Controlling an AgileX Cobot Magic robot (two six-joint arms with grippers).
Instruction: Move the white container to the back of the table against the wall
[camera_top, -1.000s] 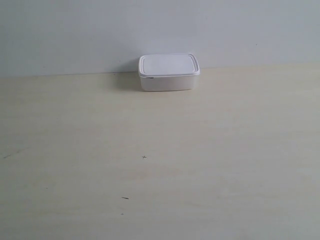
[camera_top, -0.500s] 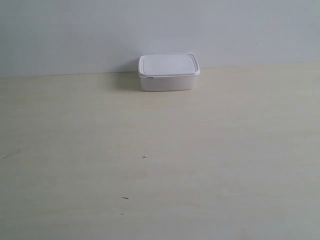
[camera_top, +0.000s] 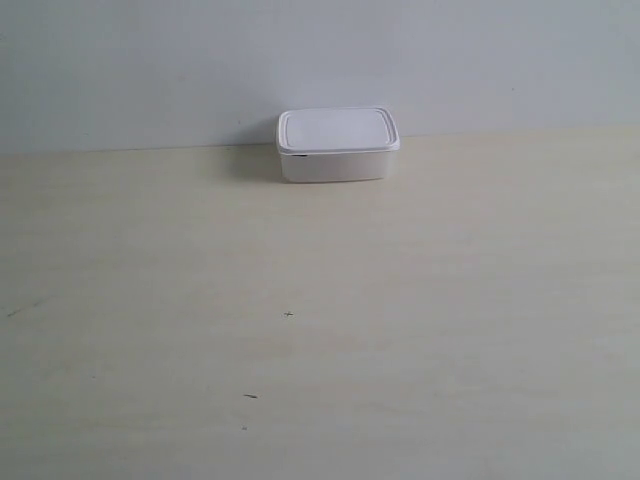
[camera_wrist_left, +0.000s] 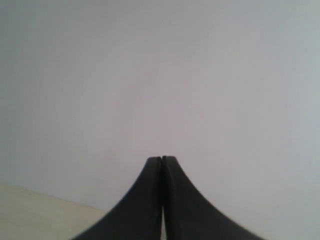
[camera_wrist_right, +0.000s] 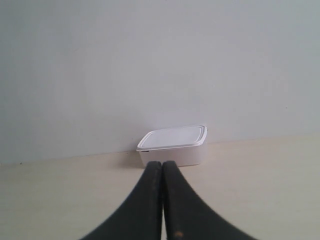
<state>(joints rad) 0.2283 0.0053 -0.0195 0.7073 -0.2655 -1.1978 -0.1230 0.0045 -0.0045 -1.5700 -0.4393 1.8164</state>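
White container (camera_top: 338, 145) is sitting at worktop (camera_top: 400, 320) rear, against wall (camera_top: 150, 60).
Left pincer (camera_wrist_left: 162, 160) and right pincer (camera_wrist_right: 162, 164) are both showing fingers pressed together, holding nothing.

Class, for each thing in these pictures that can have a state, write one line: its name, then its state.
white container: closed, upright, standing on the table at the back by the wall, not held.
left hand: shut, empty.
right hand: shut, empty, away from the white container.
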